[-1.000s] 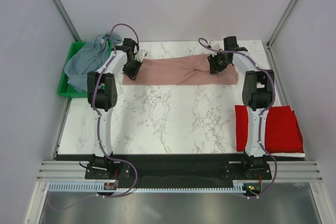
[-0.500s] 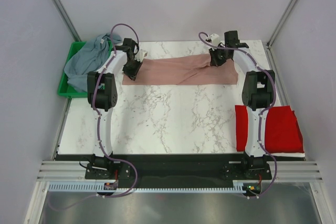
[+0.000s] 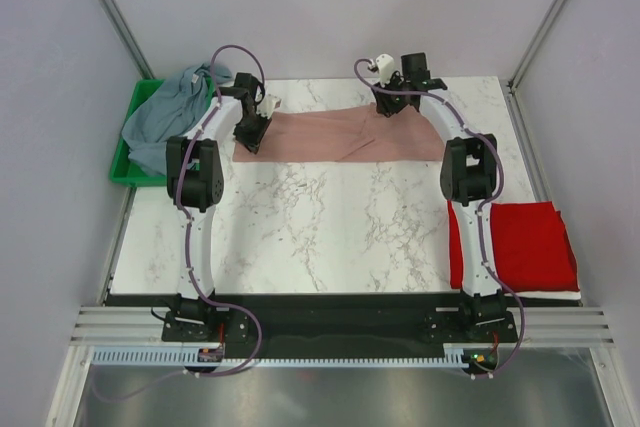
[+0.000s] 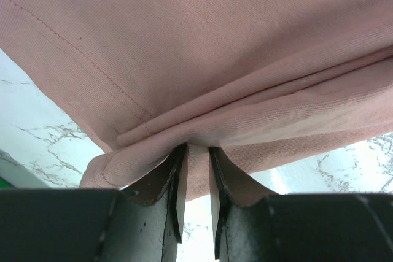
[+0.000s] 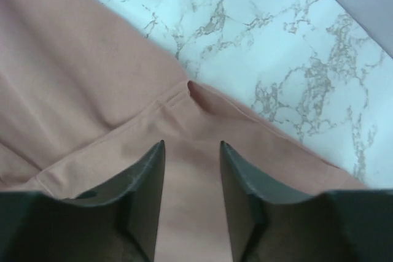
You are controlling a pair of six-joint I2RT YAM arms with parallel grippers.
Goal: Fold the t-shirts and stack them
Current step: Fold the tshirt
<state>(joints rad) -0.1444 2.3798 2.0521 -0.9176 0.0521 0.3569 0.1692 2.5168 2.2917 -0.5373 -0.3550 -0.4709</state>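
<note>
The dusty-pink t-shirt point(image 3: 320, 135) lies in a long folded band across the back of the table. My left gripper point(image 3: 248, 142) is at its left end, shut on a pinch of the pink cloth point(image 4: 196, 170). My right gripper point(image 3: 388, 109) is open and hovers over the shirt's back edge, right of centre; its jaws point(image 5: 192, 145) stand apart above the pink cloth point(image 5: 92, 102) and hold nothing. The red t-shirt point(image 3: 520, 247) lies folded at the front right. The grey-blue t-shirt point(image 3: 170, 112) is heaped over the green bin. The pixel print is hidden.
The green bin point(image 3: 122, 162) stands on the table's back left corner. The marble table point(image 3: 320, 227) ends close behind the pink shirt. The red shirt overhangs the table's right front edge beside the right arm's base.
My right gripper has moved left and toward the back edge of the pink shirt. The twisted fold on the shirt's right half has flattened. The left gripper has not moved.
</note>
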